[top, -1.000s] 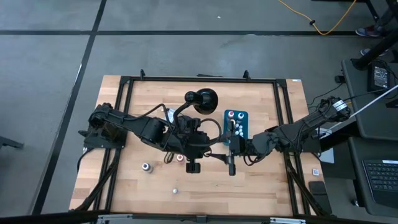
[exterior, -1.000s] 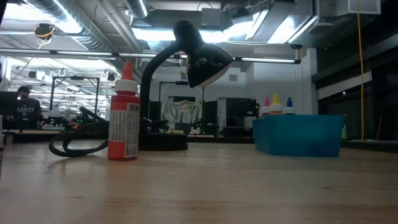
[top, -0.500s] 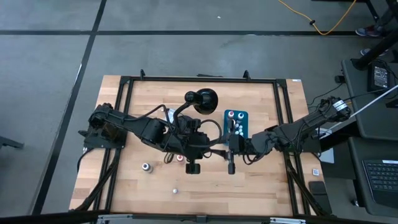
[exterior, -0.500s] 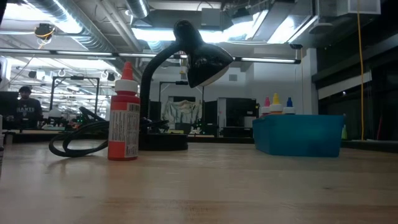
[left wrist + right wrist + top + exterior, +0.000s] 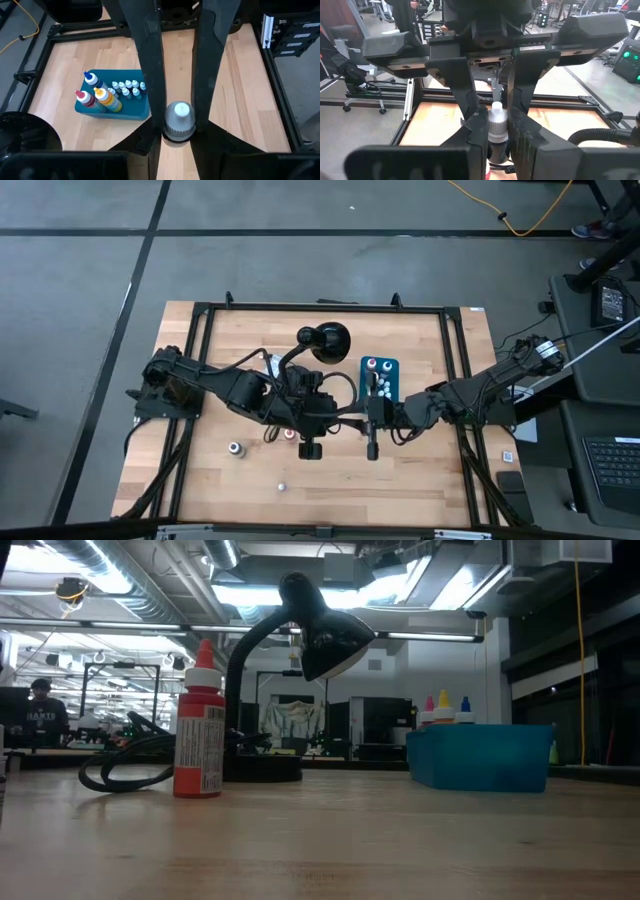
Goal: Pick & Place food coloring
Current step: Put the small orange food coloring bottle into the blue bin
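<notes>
**Q:** What are your fingers doing?

**A:** My right fingers [image 5: 476,131] are pressed in on 1 small food coloring bottle [image 5: 496,120], pinching its body from 2 sides, with its white cap pointing up. My left fingers [image 5: 462,95] come at the same bottle from the opposite side and sit close along its cap end. I cannot tell whether they press it or only flank it.

**Q:** Where is that bottle?

**A:** It is in the air between my 2 arms. That is over the middle of the table [image 5: 440,480], about halfway between the left and right edges.

**Q:** What lies around it?

**A:** Toward the right edge, just beside my right wrist, is the teal box [image 5: 115,114]. It holds 3 taller bottles [image 5: 99,97], red, yellow and blue, and beside them a cluster of tiny white-capped bottles [image 5: 127,89].

Toward the back edge stands the black desk lamp [image 5: 323,340], its cord looping on the wood under my left arm.

**Q:** Are any bottles loose on the table?

**A:** Yes, 3 of them. A red bottle [image 5: 200,720] stands upright just on the front-edge side of my left wrist. A second bottle [image 5: 234,448] stands farther toward the left edge. A tiny white one [image 5: 282,486] sits near the front edge, well apart from the box.
</notes>
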